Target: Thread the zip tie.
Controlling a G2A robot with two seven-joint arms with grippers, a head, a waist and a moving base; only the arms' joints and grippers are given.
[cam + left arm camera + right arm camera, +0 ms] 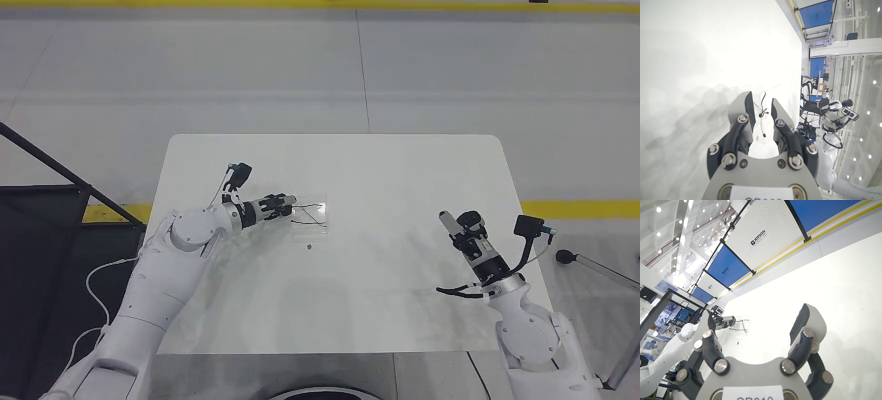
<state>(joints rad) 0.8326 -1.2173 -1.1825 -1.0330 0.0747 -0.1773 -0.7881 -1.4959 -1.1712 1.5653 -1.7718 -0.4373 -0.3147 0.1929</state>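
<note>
1. The zip tie [310,212] [762,111] [743,326] is thin and black and lies on a clear plastic piece [322,203] [772,91] [743,317] on the left half of the white bench [420,170], a little nearer its far edge than its near one
2. In the top view the tie's long axis runs roughly across the bench from left to right. One end points back at the left jaws and the other points toward the bench's middle
3. The left wrist view shows a small square head at the end nearest the jaws and a second dark knot partway along the strand. I cannot tell whether this is 1 tie or 2 crossing
4. The left jaws stand partly open at the clear piece's left end, level with the bench and aimed along the tie. Their 2 ribbed pads [750,108] sit on either side of the near end of the plastic and the strand; I cannot tell whether they touch it, and they are not closed on anything
5. The right jaws are spread wide and hold nothing, with 1 ribbed pad [800,321] in plain sight. They hang over the bench's right side, well apart from the tie
6. A tiny dark speck [311,245] [737,343] lies on the bench just beside the clear piece, on its near side
</note>
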